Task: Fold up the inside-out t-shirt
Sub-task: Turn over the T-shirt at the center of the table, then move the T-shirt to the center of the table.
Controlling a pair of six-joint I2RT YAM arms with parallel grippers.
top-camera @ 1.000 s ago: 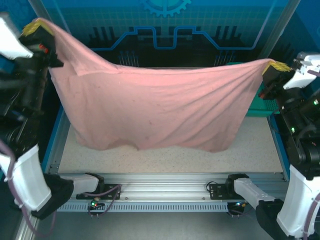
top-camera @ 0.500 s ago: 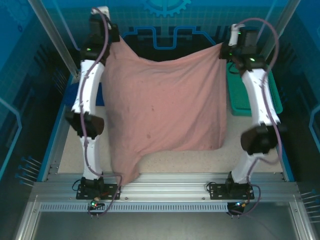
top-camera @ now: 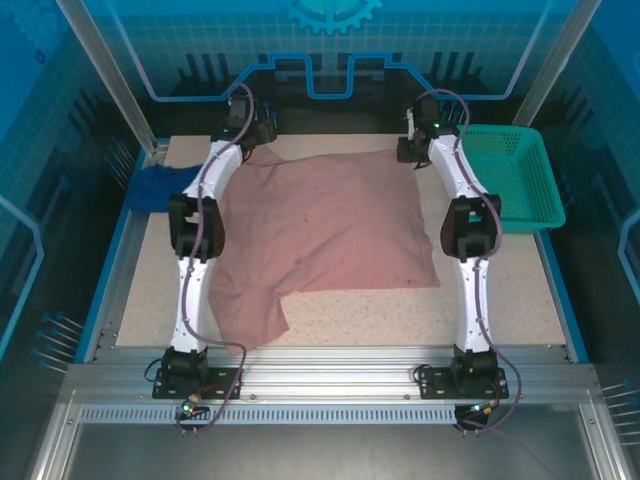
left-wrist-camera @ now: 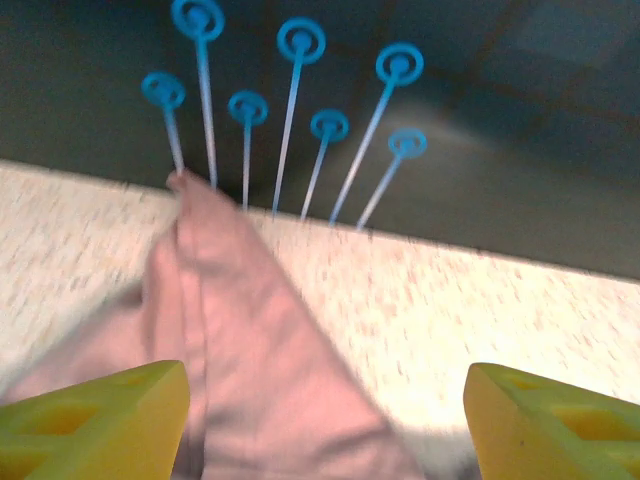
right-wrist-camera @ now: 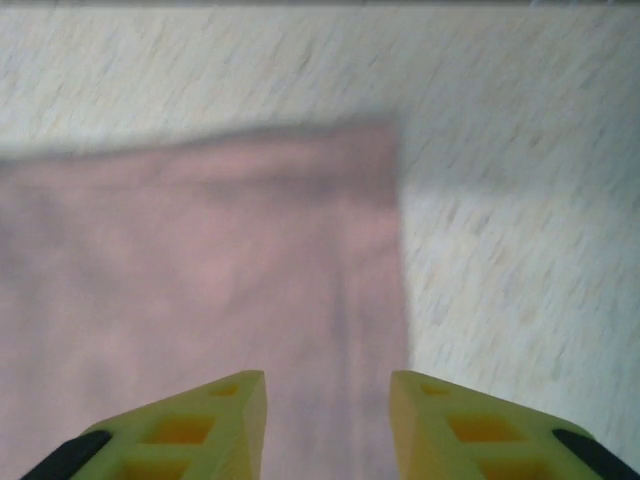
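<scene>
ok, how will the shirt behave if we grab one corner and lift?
Likely floppy: the shirt lies flat with creases, so a lifted corner should drape. Probably light, being thin fabric. Pushed, it would likely bunch, not slide, like the ridge at its far-left corner.

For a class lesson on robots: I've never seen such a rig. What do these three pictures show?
Two white robot arms stand at the near edge of a speckled table. One picture looks down from above; the other two come from a camera on each wrist, yellow fingers showing. A dusty-pink t-shirt lies spread on it, a green basket to its right, a dark blue cloth to its left. The left gripper and right gripper stand open over the shirt's far corners, holding nothing.
</scene>
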